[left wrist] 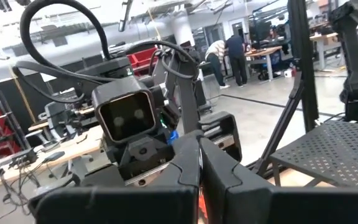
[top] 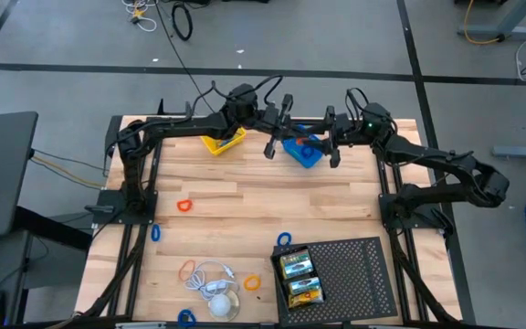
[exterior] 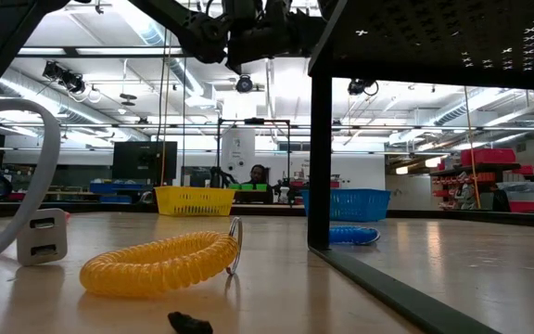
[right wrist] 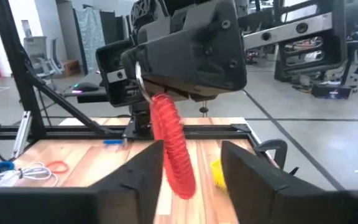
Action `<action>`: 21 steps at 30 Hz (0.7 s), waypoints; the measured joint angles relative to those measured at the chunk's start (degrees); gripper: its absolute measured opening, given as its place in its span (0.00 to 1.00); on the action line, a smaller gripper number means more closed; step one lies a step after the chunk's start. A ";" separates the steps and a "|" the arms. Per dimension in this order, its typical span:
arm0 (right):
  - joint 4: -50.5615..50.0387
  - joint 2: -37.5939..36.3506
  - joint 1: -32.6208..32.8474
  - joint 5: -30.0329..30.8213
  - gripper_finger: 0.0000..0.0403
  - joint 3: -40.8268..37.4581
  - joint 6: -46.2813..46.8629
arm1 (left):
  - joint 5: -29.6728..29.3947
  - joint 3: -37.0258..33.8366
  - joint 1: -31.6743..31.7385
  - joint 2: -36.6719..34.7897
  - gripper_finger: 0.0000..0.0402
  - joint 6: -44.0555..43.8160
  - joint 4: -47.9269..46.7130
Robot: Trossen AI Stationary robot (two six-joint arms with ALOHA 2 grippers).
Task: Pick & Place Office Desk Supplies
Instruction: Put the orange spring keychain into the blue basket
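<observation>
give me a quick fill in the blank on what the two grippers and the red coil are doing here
The left gripper holds a red coil by its ring, and its fingers are ____.
The coil hangs between the open fingers of the ____ gripper.
Both grippers meet above the ____ bin.
Two crayon boxes lie on the black ____.

Missing words: shut; right; blue; tray

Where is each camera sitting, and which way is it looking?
High: above the table, looking straight down; both arms, left hand and right hand show.
Low: at tabletop height, looking across past a yellow coil; arms overhead.
Left wrist: on the left arm, facing the right arm over its shut fingers.
Right wrist: on the right arm, facing the left hand's red coil.
Shared: each wrist view shows the other arm.
</observation>
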 joint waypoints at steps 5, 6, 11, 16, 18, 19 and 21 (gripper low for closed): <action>0.18 0.00 0.57 0.92 0.20 0.00 -1.33 | 1.09 0.00 -0.02 0.00 0.00 -0.52 0.34; 0.16 0.00 0.58 0.92 0.14 0.00 -1.51 | 1.10 0.00 -0.02 0.00 0.00 -0.76 0.31; -0.11 0.00 0.54 0.96 0.04 0.00 -1.51 | 0.83 0.00 0.00 0.00 0.04 -4.27 0.33; -1.19 0.00 0.53 0.99 0.03 0.00 -1.51 | 2.10 0.00 1.71 -0.54 0.19 -9.26 -0.38; -1.26 0.00 0.53 1.01 0.03 0.00 -1.51 | 2.21 -0.14 3.11 -1.07 0.25 -11.03 -0.77; -1.24 0.00 0.53 1.01 0.03 0.00 -1.51 | 2.27 -0.20 3.73 -1.23 0.28 -11.28 -0.79; -1.32 0.00 0.53 1.32 0.03 0.00 -1.43 | 3.35 -0.20 5.18 -1.29 0.35 -11.66 -1.16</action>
